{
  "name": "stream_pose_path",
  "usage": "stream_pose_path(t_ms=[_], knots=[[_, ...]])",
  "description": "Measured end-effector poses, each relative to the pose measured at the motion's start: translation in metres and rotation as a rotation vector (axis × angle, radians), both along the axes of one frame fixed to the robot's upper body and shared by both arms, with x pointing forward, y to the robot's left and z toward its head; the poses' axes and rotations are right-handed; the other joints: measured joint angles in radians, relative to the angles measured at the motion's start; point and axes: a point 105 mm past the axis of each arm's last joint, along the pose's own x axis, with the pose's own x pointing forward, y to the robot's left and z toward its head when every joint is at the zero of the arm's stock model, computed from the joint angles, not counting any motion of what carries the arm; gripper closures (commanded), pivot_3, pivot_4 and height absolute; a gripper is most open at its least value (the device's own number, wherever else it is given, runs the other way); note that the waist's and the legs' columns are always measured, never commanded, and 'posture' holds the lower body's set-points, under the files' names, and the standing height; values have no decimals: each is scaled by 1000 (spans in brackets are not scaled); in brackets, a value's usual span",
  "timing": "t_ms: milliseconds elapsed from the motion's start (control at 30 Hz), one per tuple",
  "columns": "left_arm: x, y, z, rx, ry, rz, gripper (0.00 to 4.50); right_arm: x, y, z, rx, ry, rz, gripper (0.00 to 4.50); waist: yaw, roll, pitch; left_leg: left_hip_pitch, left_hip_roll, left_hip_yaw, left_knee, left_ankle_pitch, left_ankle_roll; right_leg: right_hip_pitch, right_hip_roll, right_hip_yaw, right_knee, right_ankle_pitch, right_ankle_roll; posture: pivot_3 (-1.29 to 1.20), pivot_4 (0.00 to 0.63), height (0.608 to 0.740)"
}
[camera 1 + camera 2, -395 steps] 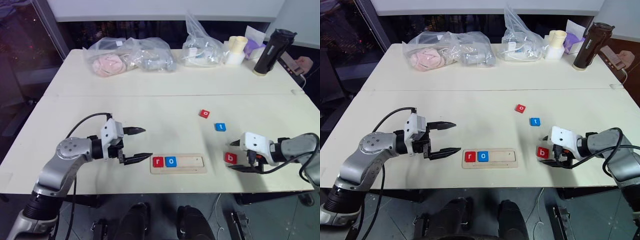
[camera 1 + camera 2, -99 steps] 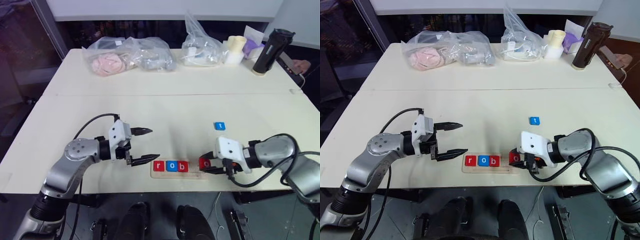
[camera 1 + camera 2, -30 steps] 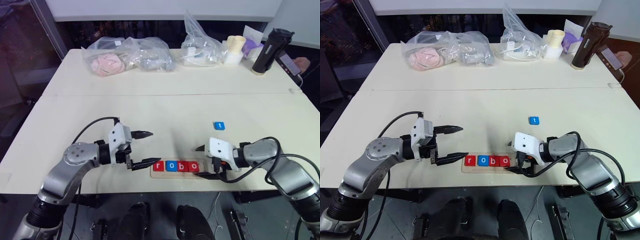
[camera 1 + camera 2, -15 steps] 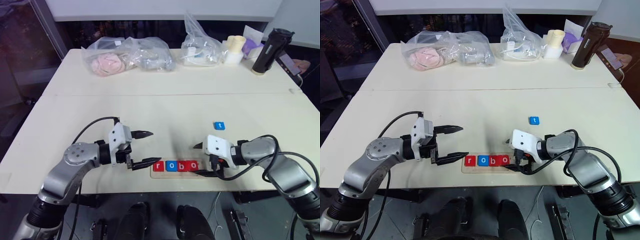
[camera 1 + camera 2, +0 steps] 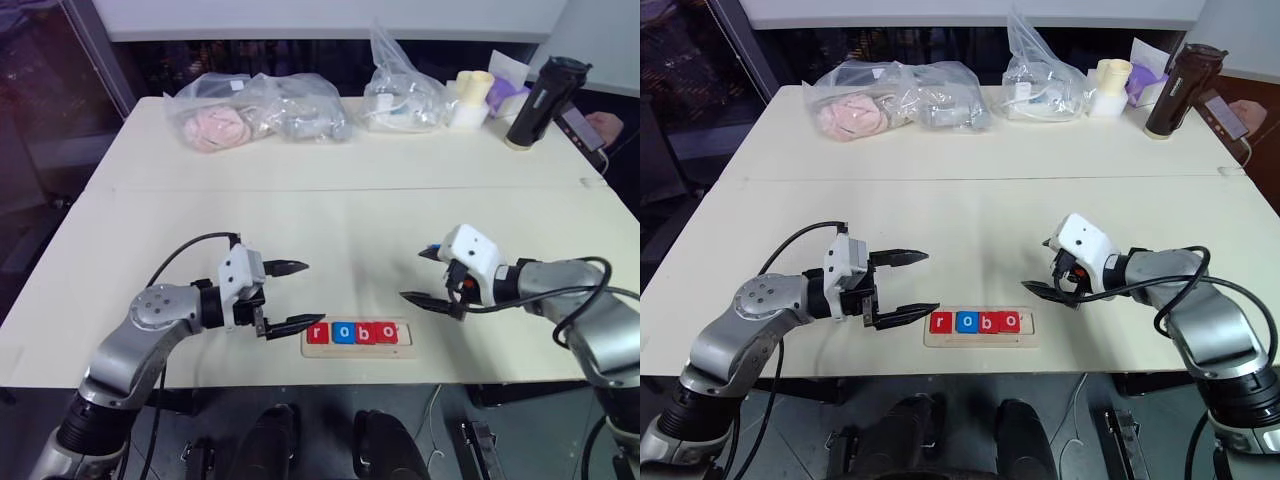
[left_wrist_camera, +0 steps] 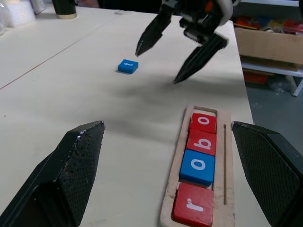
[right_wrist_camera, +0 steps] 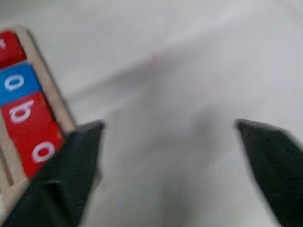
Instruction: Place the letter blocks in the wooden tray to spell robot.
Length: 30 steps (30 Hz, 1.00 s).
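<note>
Behind right claw [image 5: 428, 276], spread, empty: blue t block [image 6: 128, 65] mostly hidden; left claw [image 5: 292, 296] spread.

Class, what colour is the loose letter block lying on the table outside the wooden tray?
Blue: the loose block shows best in the left wrist view.

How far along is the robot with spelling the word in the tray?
Four blocks, r, o, b, o, sit in the tray, so one slot is left. Nothing is in hand: the right gripper is open above the table near the blue t block, and the left gripper is open beside the tray. Left: place the t.
</note>
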Motion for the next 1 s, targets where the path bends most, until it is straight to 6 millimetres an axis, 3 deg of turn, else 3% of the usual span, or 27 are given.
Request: stream_pose_path(t_ms=[100, 200, 367, 467, 733, 833, 1000], knots=[[0, -3, 3, -7, -10, -12, 0, 31, -25, 7, -8, -102, -237, 28, 2, 0, 0, 1, 0, 0, 0, -1, -2, 0, 0, 0, 1, 2, 0, 0, 150, 738], [3, -1, 0, -4, -1, -2, 0, 41, -32, 7, 27, -134, -375, 28, 4, 0, 0, 0, 0, 0, -1, 1, 0, -1, 1, 0, 1, 1, 0, 0, 150, 738], [4, -1, 0, -1, 0, 1, 0, 44, -43, -14, 118, -45, -633, 28, 4, 0, 0, -1, 0, 0, -1, 1, 0, -1, 1, 0, 0, 1, 1, 0, 150, 738], [4, 0, -1, 4, -3, 2, 0, 41, -40, -33, 198, 59, -742, 28, 3, 0, 0, 0, 0, 0, 0, 1, 1, -1, 1, 0, 2, 2, 1, 0, 150, 738], [3, -1, -1, 6, -3, -6, 0, 44, -35, -35, 244, 92, -807, 28, -2, 1, -1, 3, 0, 0, 0, 1, 1, 0, 2, 0, 3, 1, 1, 0, 150, 738], [2, -1, -1, 8, -3, -12, 0, 49, -31, -37, 287, 116, -823, 920, -6, 0, -1, 4, 0, 0, 0, 1, 1, 1, 2, 0, 4, 2, 1, 0, 150, 738], [2, -1, -1, 7, -4, -14, 0, 53, -26, -37, 301, 123, -814, 3361, -2, 1, -1, 4, 0, 0, 0, 1, 1, 1, 2, 0, 4, 1, 1, 0, 150, 738]])
